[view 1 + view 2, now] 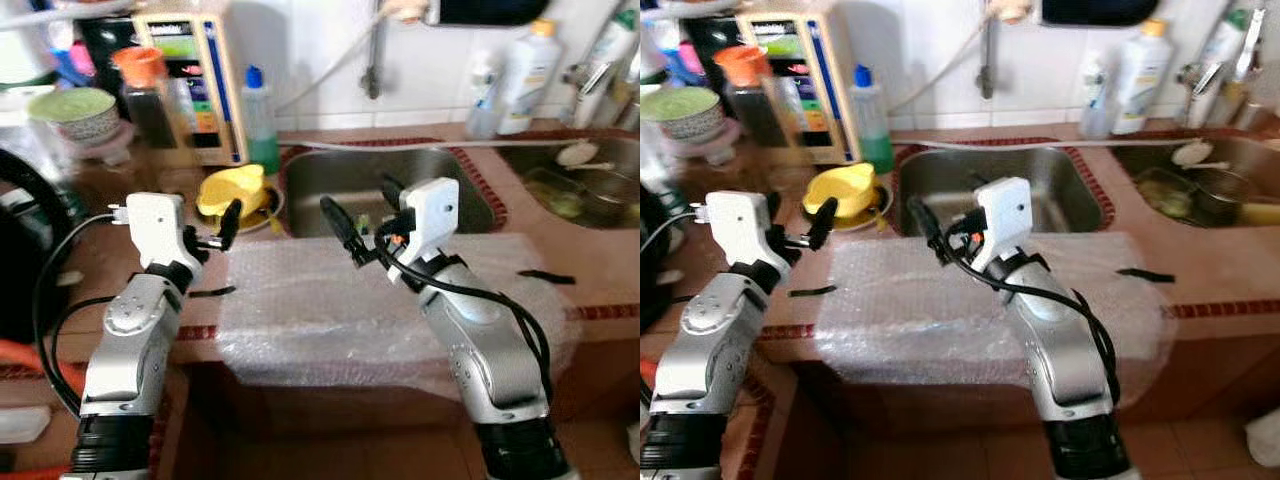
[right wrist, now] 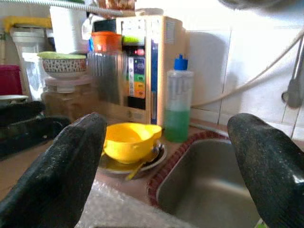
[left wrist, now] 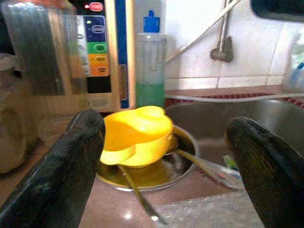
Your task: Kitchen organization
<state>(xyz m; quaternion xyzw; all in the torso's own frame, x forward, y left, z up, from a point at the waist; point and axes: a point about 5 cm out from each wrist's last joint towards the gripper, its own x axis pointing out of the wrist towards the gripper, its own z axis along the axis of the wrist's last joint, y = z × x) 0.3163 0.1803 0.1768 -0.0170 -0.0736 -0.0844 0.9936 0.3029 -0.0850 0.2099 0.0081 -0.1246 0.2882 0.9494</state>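
A yellow bowl sits tilted on a metal plate with utensils, on the counter just left of the steel sink. A sheet of bubble wrap covers the counter's front edge. My left gripper hovers open at the wrap's left end, pointing at the yellow bowl a short way ahead. My right gripper is open above the wrap's back edge, in front of the sink. It also faces left toward the bowl. Nothing is between the fingers of either gripper.
Behind the bowl stand a bottle of green soap, a beige appliance and an orange-lidded jar. A patterned bowl sits far left. A second sink at right holds dishes, with a white bottle behind.
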